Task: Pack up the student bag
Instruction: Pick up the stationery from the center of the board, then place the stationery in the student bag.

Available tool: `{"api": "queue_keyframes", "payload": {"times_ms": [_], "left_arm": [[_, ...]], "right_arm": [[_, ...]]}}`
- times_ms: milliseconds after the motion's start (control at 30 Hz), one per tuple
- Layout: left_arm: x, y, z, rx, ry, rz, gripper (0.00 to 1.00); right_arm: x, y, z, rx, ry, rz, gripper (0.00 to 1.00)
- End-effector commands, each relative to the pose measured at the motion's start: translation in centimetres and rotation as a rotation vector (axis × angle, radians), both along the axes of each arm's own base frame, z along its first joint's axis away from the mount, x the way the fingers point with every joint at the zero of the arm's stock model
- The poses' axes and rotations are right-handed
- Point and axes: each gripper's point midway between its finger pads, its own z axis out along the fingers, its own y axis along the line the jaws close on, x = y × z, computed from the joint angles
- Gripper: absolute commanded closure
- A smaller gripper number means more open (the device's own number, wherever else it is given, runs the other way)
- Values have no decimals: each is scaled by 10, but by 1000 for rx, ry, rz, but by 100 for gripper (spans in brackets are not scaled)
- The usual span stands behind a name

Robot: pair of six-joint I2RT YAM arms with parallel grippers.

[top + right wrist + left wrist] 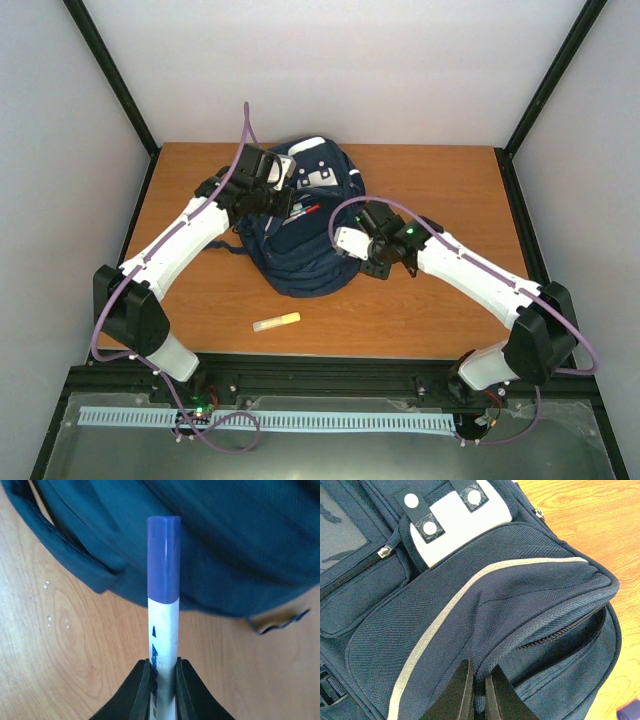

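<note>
Gripping blue-capped marker (pixel 163 610) | right hand (pixel 163 666) | print unreadable | student bag (pixel 235 540) beyond

The left arm (pixel 180 240) and right arm (pixel 475 272) have white shells and black joints. Behind the black wedge fingers (pixel 142 692), a purple cable (pixel 243 135) loops off each wrist.

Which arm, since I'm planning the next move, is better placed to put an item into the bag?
Right. The right gripper clamps a purple-capped marker beside the student bag; the left gripper is shut on fabric by its open pocket, probably holding it.
</note>
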Motion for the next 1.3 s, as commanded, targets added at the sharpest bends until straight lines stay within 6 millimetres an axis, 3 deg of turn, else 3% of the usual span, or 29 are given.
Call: {"api": "queue_keyframes", "payload": {"times_ms": [0,100,333,600,867,1100,1267], "left_arm": [[9,0,44,-75,-87,30,99],[9,-1,44,-76,-86,28,99],[9,-1,45,-78,-89,27,99],[8,0,48,-81,-95,26,99],[8,0,48,-81,-95,27,99],[8,-2,48,-89,-92,23,99],[7,-1,49,-86,-95,25,99]], "right_arm": [[0,24,31,-48,-153,148,97],[3,43,45,-66,-236,212,97],[30,85,64,-187,-483,310,97],[58,122,58,-349,-639,409,95],[86,143,33,-475,-725,500,96],[128,156,33,-520,-839,472,80],[122,162,58,-359,-838,386,66]]}}
